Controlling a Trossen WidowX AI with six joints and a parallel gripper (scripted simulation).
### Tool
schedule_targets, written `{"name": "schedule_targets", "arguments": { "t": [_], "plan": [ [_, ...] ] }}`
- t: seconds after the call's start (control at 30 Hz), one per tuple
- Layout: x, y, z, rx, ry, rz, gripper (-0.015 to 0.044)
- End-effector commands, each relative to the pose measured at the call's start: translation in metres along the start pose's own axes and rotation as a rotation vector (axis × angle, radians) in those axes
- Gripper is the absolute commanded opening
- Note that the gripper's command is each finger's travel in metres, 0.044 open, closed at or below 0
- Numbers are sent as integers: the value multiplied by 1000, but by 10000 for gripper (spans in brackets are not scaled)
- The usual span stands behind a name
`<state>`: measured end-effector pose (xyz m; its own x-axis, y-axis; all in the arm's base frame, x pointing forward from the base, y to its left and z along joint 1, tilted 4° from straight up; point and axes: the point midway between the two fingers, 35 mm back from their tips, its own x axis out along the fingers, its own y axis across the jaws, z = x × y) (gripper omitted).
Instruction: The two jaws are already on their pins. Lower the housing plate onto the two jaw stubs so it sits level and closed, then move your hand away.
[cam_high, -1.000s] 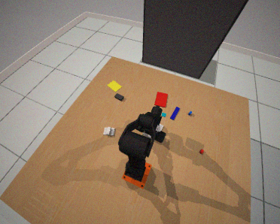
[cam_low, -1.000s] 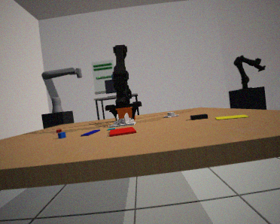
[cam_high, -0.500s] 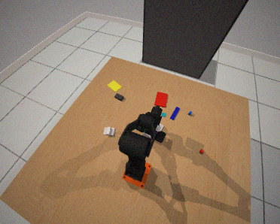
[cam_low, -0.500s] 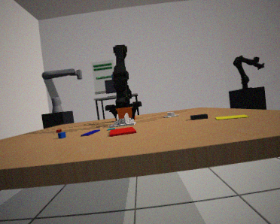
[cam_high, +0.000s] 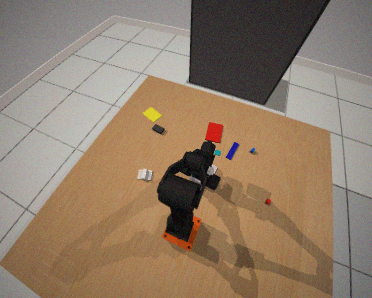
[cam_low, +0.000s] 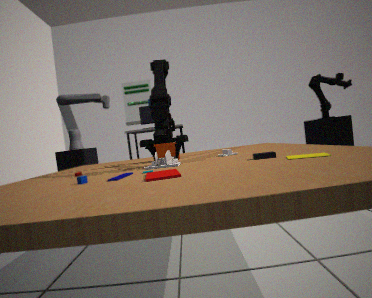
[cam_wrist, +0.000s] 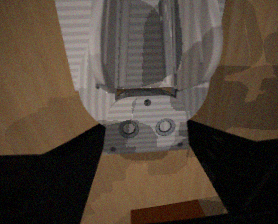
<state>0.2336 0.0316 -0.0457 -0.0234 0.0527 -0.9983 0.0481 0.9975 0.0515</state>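
The housing plate, pale grey with two ringed round holes, is between my gripper's black fingers in the wrist view. My gripper is shut on its two side edges. The plate lies over the rear end of the white gripper assembly. Two long pale jaws run forward from under the plate's front edge. Round ends show inside both holes. The stubs' sides are hidden, so I cannot tell whether the plate is fully seated. In the top view the arm hides most of this.
A small white part stands apart on the wooden table. A red block, a blue bar and a teal piece lie beyond the gripper. A black block and yellow sheet lie farther off.
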Motion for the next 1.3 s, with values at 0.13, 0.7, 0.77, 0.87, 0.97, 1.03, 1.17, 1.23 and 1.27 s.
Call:
{"name": "schedule_targets", "arguments": {
  "t": [0.13, 0.7, 0.77, 0.87, 0.97, 1.03, 1.17, 1.23, 1.27],
  "plan": [
    [1, 0, -1, 4, 2, -2, 351],
    [0, 0, 0, 0, 0, 0, 440],
    [0, 0, 0, 0, 0, 0, 440],
    [-7, 0, 1, 0, 0, 0, 440],
    [-31, 0, 2, 2, 0, -1, 440],
    [-55, 0, 1, 3, 1, -1, 440],
    [-77, -1, -3, 4, 2, -2, 440],
    [-69, 1, 0, 7, -9, 1, 440],
    [-71, 0, -1, 7, -9, 1, 440]
  ]
}}
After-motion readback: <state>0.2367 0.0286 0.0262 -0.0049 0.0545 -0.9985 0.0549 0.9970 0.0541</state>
